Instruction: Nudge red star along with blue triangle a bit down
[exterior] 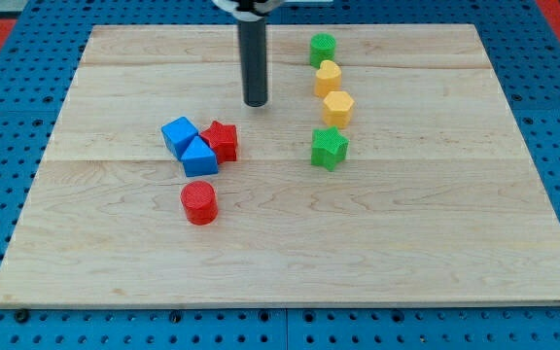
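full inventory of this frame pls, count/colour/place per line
wooden board: 1, light wood, fills most of the view, on a blue perforated base
blue cube: 1, blue, left of centre
blue triangle: 1, blue, just below-right of the cube, touching the star
red star: 1, red, right of the blue pair
red cylinder: 1, red, below the triangle
green blocks: 2, green, top and bottom of the column at the view's right of centre
yellow blocks: 2, yellow, between the greens
my tip: 1, dark rod, above-right of the star, apart from it
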`<action>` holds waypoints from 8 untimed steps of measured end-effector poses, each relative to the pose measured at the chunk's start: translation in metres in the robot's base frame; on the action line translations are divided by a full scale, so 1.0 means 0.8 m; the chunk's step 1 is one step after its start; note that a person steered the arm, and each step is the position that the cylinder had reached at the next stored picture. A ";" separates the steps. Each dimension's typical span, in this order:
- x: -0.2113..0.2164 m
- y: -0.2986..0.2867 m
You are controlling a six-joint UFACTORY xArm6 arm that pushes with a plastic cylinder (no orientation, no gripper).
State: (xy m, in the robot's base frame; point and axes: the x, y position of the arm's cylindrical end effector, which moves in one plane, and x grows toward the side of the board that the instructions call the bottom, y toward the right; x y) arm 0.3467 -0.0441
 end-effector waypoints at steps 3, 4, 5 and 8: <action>0.010 -0.003; 0.010 -0.003; 0.010 -0.004; 0.021 -0.008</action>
State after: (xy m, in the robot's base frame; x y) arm 0.3631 -0.0509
